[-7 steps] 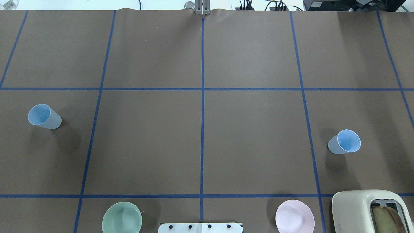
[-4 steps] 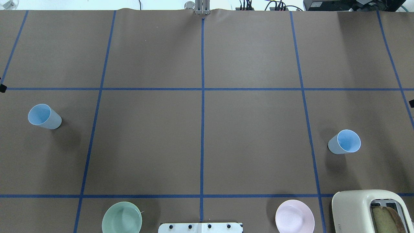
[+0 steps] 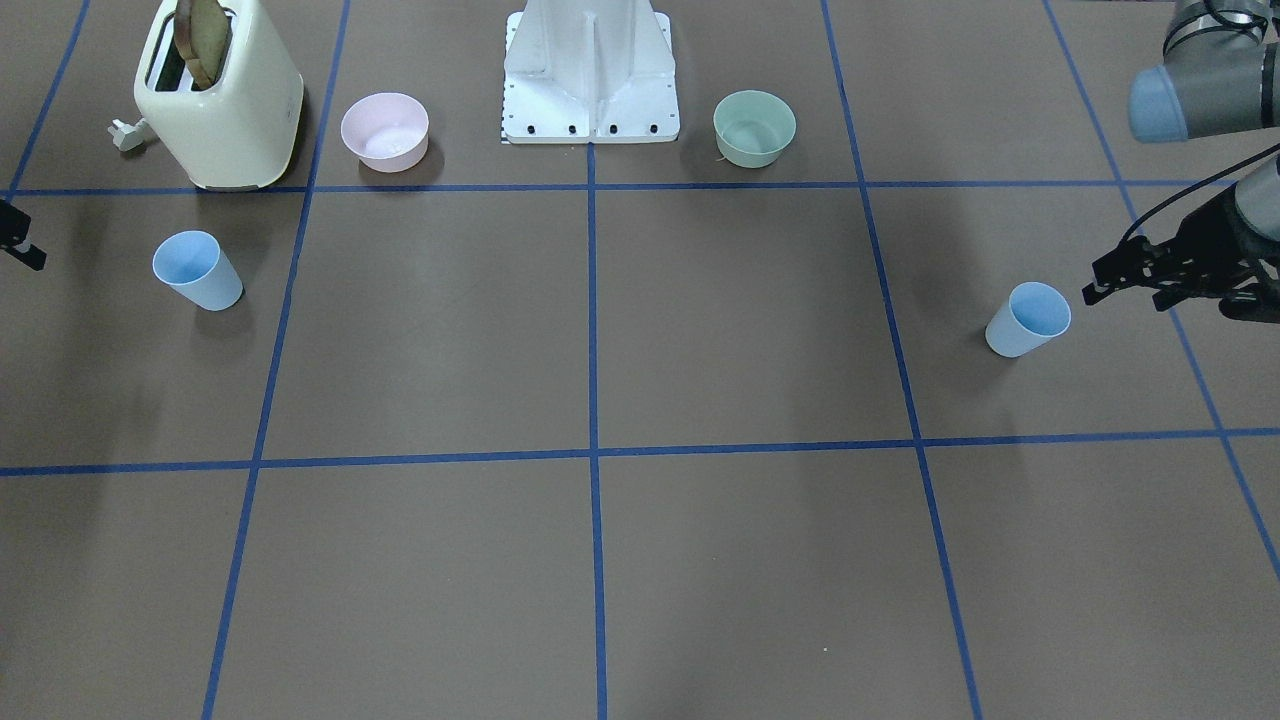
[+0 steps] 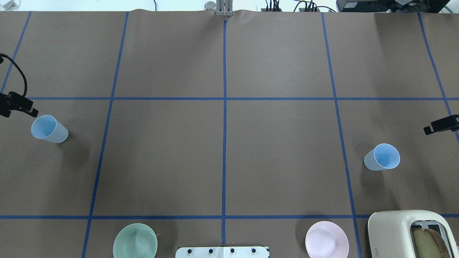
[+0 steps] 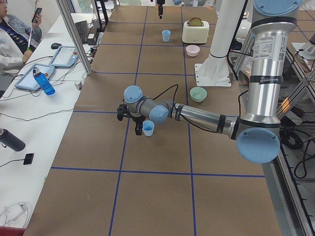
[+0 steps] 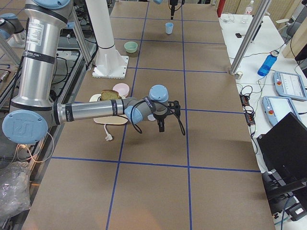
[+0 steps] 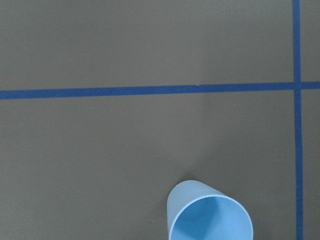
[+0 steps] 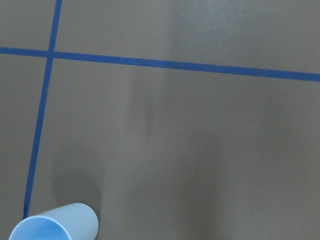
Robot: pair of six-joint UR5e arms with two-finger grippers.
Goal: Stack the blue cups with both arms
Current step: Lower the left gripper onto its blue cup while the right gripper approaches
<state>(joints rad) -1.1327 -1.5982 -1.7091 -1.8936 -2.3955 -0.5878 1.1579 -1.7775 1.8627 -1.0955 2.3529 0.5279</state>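
Two pale-blue cups stand upright, far apart. The left cup (image 4: 49,129) is at the table's left side and shows in the front-facing view (image 3: 1027,319) and low in the left wrist view (image 7: 209,215). The right cup (image 4: 382,157) is at the right side and shows in the front-facing view (image 3: 197,270) and the right wrist view (image 8: 54,226). My left gripper (image 4: 19,114) hovers just beyond and outside the left cup, open and empty. My right gripper (image 4: 443,128) is at the overhead view's right edge, beyond the right cup, partly cut off; it looks open and empty.
A cream toaster (image 4: 405,233) with bread stands near the right cup. A pink bowl (image 4: 326,240) and a pale-green bowl (image 4: 135,243) flank the white pedestal base (image 3: 590,80). Blue tape lines grid the brown table.
Both grippers have come into the overhead view from its left and right edges, each moving in towards its cup. The cups have not moved.
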